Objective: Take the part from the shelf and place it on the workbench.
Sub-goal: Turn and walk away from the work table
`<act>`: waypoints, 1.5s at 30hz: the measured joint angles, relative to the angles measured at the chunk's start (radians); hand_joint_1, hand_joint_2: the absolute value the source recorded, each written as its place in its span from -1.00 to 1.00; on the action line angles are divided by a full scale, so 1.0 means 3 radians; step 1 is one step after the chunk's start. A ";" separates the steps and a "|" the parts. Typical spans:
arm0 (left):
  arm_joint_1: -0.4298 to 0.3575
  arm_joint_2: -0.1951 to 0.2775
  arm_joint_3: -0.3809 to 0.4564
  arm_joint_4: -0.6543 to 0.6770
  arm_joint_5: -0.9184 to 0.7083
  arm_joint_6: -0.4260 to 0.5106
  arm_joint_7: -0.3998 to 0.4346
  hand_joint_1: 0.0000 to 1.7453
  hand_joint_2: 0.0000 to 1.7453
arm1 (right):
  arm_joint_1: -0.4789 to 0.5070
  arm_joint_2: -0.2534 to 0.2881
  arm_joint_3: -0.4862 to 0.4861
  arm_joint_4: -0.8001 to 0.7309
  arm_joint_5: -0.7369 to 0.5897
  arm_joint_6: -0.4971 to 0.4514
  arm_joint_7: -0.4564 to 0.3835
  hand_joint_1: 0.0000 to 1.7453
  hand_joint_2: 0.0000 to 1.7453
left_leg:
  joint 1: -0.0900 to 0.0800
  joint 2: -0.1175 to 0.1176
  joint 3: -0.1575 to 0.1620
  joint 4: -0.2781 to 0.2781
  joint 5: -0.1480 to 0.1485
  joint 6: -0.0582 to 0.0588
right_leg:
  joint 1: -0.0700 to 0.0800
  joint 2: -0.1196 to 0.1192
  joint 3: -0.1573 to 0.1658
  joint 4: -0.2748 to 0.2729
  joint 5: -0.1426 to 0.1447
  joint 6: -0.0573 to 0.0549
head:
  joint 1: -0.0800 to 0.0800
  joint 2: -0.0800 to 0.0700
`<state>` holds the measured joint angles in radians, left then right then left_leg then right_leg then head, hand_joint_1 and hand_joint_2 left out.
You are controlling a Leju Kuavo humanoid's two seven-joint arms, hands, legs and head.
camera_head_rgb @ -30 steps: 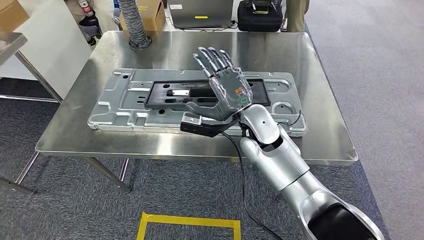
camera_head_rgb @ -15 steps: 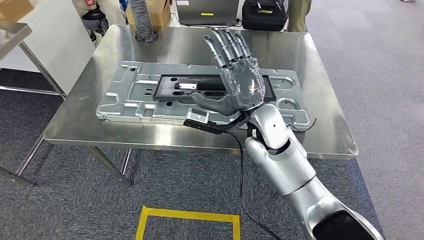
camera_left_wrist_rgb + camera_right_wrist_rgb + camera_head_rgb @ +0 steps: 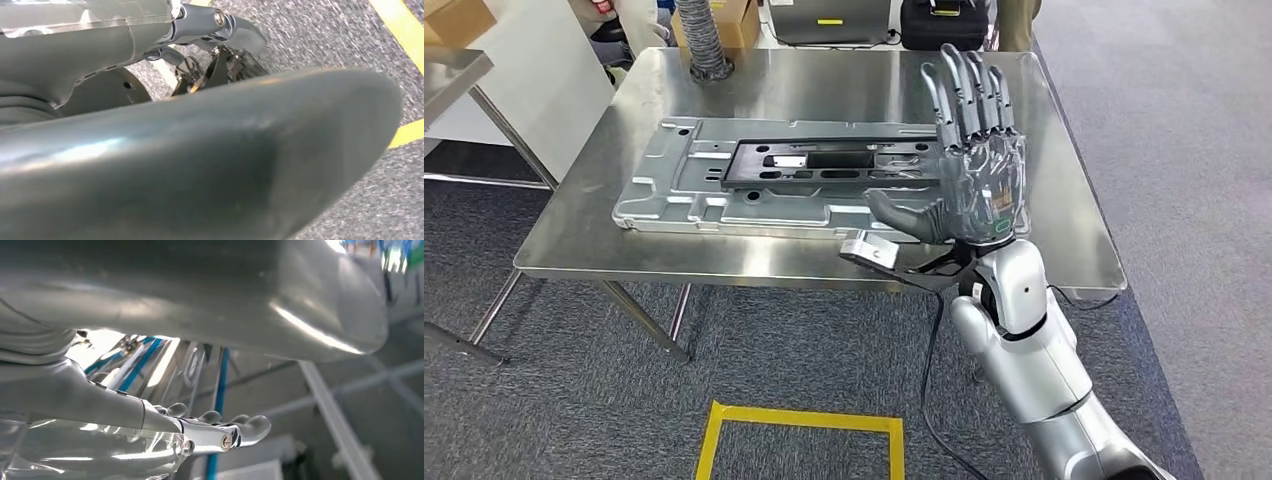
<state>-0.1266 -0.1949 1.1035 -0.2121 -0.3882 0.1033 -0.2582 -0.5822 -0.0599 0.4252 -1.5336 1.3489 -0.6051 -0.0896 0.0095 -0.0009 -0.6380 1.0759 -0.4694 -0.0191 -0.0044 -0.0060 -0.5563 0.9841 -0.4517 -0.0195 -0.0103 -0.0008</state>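
The part (image 3: pixel 684 180), a long grey metal plate with a black insert (image 3: pixel 824 165), lies flat on the steel workbench (image 3: pixel 824 90). My right hand (image 3: pixel 974 160) is raised above the part's right end, fingers spread and pointing up, holding nothing. In the right wrist view its thumb (image 3: pixel 200 290) and straight fingers (image 3: pixel 220 435) stand apart against the ceiling. In the left wrist view my left hand (image 3: pixel 200 150) hangs over the carpet, its fingers (image 3: pixel 220 22) stretched out and empty.
A ribbed hose (image 3: pixel 699 40) stands at the bench's far left corner, with a cardboard box (image 3: pixel 734 20) and a black case (image 3: pixel 944 20) behind the bench. Another steel table (image 3: pixel 454 70) is at the far left. Yellow tape (image 3: pixel 804 420) marks the carpet in front.
My right hand has lifted off the part and swung right, towards the bench's right end, staying spread. The view has shifted slightly. The part lies where it was.
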 joint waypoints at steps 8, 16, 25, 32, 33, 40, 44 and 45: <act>0.0025 0.0005 0.0024 0.0000 0.0044 -0.0032 -0.0026 -1.00 -1.00 | 0.0402 -0.0061 -0.0251 -0.0508 0.0198 -0.0285 -0.0001 -1.00 -1.00 | 0.0001 0.0000 0.0269 -0.0005 -0.0126 0.0016 | 0.0022 0.0001 -0.0136 0.0058 0.0075 0.0004 | -0.0009 0.0000; 0.0020 0.0014 0.0059 0.0000 0.0087 -0.0040 -0.0042 -1.00 -1.00 | 0.0658 -0.0063 -0.0563 -0.1033 0.0161 -0.0302 -0.0323 -1.00 -1.00 | 0.0005 0.0011 0.0327 -0.0304 0.0043 0.0160 | 0.0002 0.0019 -0.0317 0.0419 -0.0166 0.0156 | 0.0005 0.0000; 0.0019 0.0014 0.0074 0.0000 0.0090 -0.0050 -0.0036 -1.00 -1.00 | 0.1003 0.0323 -0.1208 -0.1602 -0.0369 -0.0307 -0.1389 -1.00 -1.00 | -0.0005 0.0008 0.0153 -0.0231 0.0136 0.0085 | -0.0041 0.0024 0.0088 0.0073 -0.0147 0.0160 | 0.0008 0.0000; 0.0019 0.0018 0.0082 0.0000 0.0105 -0.0054 -0.0042 -1.00 -1.00 | 0.1167 0.0646 -0.1595 -0.1705 -0.0777 -0.0307 -0.1941 -1.00 -1.00 | 0.0018 0.0005 -0.0059 0.0272 -0.0219 -0.0033 | -0.0022 0.0013 0.0000 0.0023 -0.0033 -0.0010 | -0.0018 0.0000; 0.0021 0.0019 0.0088 0.0000 0.0106 -0.0053 -0.0043 -1.00 -1.00 | 0.1193 0.0681 -0.1628 -0.1707 -0.0809 -0.0307 -0.1974 -1.00 -1.00 | 0.0018 0.0005 -0.0136 0.0505 -0.0343 -0.0038 | -0.0013 0.0011 -0.0025 0.0026 -0.0017 -0.0018 | -0.0020 0.0000; 0.0010 0.0031 0.0122 0.0000 0.0106 -0.0043 -0.0054 -1.00 -1.00 | 0.1290 0.0833 -0.1705 -0.1705 -0.0809 -0.0307 -0.1967 -1.00 -1.00 | -0.0031 0.0008 0.0422 -0.0223 -0.0129 0.0092 | 0.0053 0.0014 -0.0129 0.0047 0.0072 -0.0001 | -0.0018 0.0000; 0.0014 0.0035 0.0148 0.0000 0.0099 -0.0044 -0.0063 -1.00 -1.00 | 0.1347 0.0917 -0.1715 -0.1677 -0.0806 -0.0307 -0.1999 -1.00 -1.00 | -0.0032 0.0013 0.0428 -0.0326 -0.0056 0.0140 | 0.0042 0.0007 -0.0159 0.0065 0.0090 0.0074 | -0.0016 0.0000; 0.0013 0.0035 0.0154 0.0000 0.0099 -0.0045 -0.0067 -1.00 -1.00 | 0.1360 0.0938 -0.1717 -0.1668 -0.0806 -0.0307 -0.2004 -1.00 -1.00 | -0.0022 0.0019 0.0420 -0.0346 -0.0026 0.0158 | 0.0037 0.0010 -0.0191 0.0131 0.0030 0.0094 | -0.0010 0.0000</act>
<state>-0.1227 -0.1845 1.1498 -0.2121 -0.3587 0.0897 -0.2782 -0.1742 0.2216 -0.0900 -2.0339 1.1069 -0.6971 -0.6909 0.0029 0.0047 -0.5120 0.9720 -0.4772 0.0283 0.0068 -0.0030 -0.6138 1.0233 -0.4428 0.0087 -0.0134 -0.0008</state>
